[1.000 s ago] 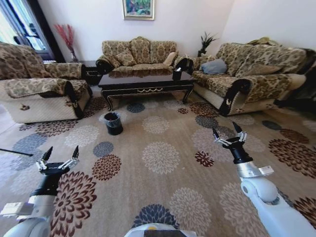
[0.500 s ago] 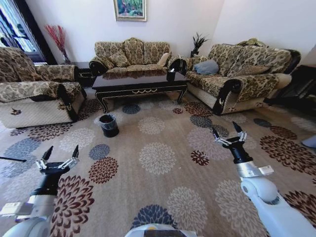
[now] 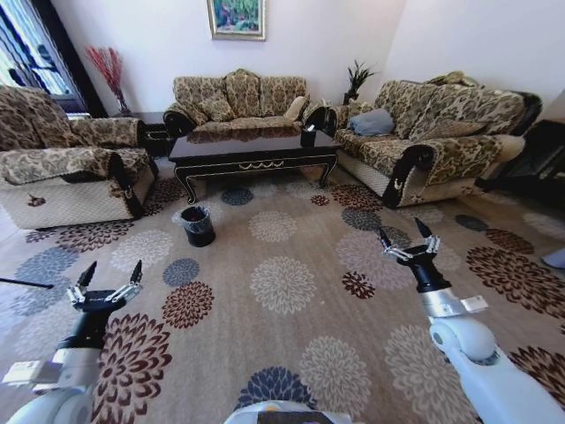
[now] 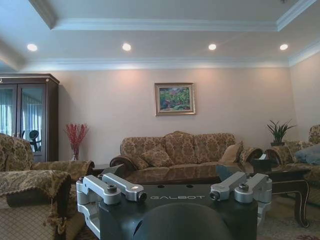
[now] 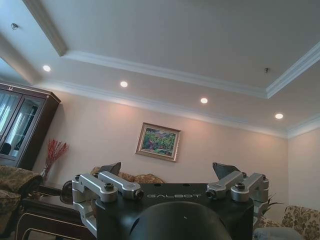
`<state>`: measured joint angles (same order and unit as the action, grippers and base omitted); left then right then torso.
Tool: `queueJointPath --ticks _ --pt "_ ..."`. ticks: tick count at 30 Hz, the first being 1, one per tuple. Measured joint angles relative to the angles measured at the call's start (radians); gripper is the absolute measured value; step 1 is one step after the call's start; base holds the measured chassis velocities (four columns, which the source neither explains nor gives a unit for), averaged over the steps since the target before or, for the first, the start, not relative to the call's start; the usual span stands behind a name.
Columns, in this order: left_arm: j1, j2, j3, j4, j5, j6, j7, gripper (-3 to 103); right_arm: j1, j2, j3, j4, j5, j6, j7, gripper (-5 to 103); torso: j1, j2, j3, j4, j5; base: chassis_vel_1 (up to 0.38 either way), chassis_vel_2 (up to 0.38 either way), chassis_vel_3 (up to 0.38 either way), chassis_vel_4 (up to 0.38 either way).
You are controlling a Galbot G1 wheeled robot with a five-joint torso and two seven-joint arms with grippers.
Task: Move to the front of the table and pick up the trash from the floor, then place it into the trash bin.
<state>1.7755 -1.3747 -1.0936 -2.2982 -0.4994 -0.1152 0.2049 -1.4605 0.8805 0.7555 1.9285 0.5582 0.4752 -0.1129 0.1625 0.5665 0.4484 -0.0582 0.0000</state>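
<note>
- Our left gripper (image 3: pixel 110 280) is held high over the flowered carpet (image 3: pixel 291 291) on our left side, its 2 fingers spread apart and gripping nothing.
- Our right gripper (image 3: pixel 406 237) is raised over the carpet on our right, jaws likewise released and empty.
- The table (image 3: pixel 252 150) stands far ahead of us, between the 3 patterned sofas.
- The trash bin (image 3: pixel 197 225) sits on the carpet just before the table's left end, well apart from both grippers.
- We cannot make out any trash pieces on the floor.
</note>
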Motion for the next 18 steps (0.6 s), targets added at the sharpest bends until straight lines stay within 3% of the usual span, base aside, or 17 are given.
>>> queueJointPath --ticks 18 --pt "-0.020 0.003 0.015 0.019 0.000 -0.004 0.015 100 0.010 0.000 -0.006 -0.012 -0.001 -0.002 0.000 100 0.033 0.080 0.047 0.0000 0.0000 0.000 0.000 0.000 0.000"
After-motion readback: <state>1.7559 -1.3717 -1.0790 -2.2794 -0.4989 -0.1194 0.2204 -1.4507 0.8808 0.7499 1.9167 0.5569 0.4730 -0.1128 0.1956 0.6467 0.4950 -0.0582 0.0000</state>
